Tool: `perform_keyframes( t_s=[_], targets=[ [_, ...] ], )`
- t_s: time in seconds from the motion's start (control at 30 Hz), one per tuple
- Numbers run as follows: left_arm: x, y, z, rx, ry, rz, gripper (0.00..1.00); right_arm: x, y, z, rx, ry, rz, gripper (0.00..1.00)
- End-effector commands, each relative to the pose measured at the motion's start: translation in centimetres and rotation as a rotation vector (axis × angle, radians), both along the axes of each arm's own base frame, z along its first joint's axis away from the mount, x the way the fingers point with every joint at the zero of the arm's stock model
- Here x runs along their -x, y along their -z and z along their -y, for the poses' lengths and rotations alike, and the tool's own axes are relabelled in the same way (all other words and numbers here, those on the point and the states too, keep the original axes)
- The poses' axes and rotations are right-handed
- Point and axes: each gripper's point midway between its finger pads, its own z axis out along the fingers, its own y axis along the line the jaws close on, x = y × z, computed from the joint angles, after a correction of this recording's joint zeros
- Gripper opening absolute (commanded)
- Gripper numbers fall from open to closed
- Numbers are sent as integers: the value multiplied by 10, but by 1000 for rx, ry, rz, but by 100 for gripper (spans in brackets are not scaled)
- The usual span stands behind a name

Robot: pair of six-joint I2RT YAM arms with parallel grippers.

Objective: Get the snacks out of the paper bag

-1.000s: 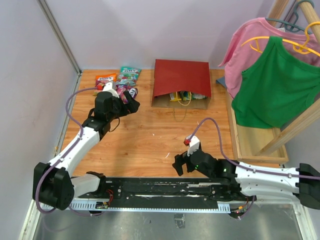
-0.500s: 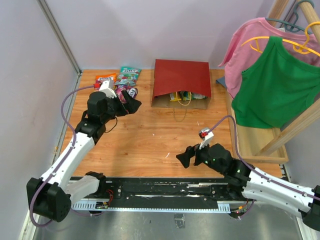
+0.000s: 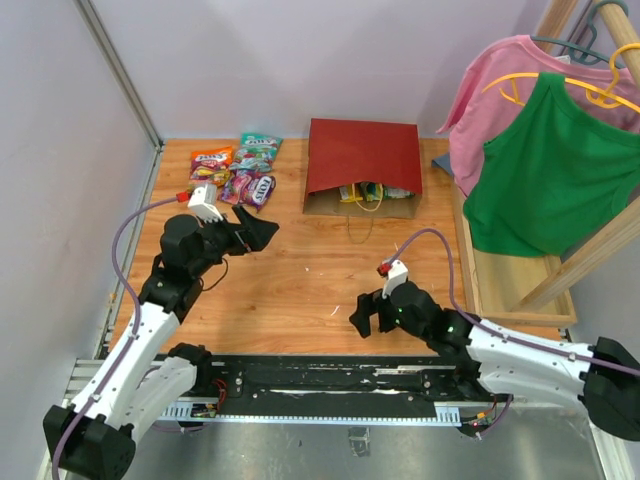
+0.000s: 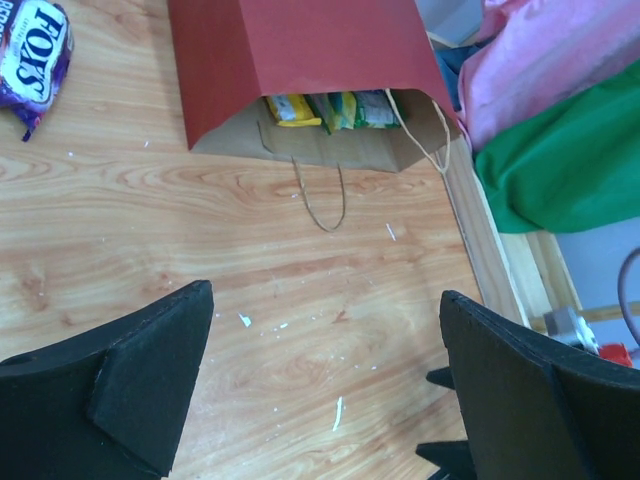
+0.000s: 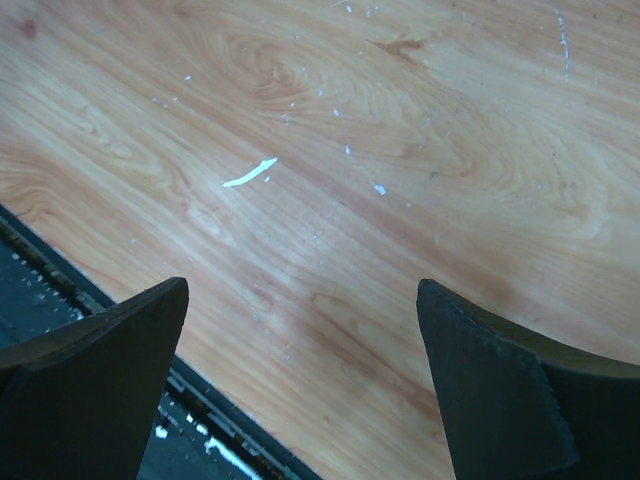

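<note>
Bright, even light; soft shadows; near claws slightly blurred.

Dark red paper bag (image 3: 362, 160) lies flat, mouth open, yellow-green snacks (image 4: 330, 108) inside; candy packets (image 3: 238, 170) clustered just left of it.

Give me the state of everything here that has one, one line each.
paper bag: lying on its side, mouth open
snacks inside: lying at the mouth, not yet out
candy packets: out, lying left of the bag
left gripper: open, empty
right gripper: open, empty
pink shirt: hanging
green shirt: hanging
</note>
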Motion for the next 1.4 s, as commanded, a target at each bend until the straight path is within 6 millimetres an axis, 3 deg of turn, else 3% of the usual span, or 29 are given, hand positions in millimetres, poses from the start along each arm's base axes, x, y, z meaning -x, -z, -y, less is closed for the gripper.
perform_keyframes(
  t_s=[0.0, 0.2, 0.53, 0.73, 1.03, 1.13, 1.37],
  targets=[
    [11, 1, 5, 48, 32, 43, 100, -27, -18, -15, -32, 11, 55, 98],
    [10, 10, 7, 39, 43, 37, 100, -59, -19, -22, -73, 4, 6, 95],
    [10, 9, 10, 51, 61, 57, 100, -111, -32, 23, -121, 160, 40, 76],
    [10, 3, 11, 83, 56, 84, 100, -131, -30, 39, -127, 236, 34, 70],
    [16, -2, 12, 96, 71, 97, 100, -175, -47, 40, -108, 319, 97, 63],
    [18, -5, 11, 97, 73, 107, 100, -192, -52, 46, -110, 395, 137, 60],
    [23, -13, 10, 98, 76, 120, 100, -230, -48, 65, -236, 689, 165, 61]
  ],
)
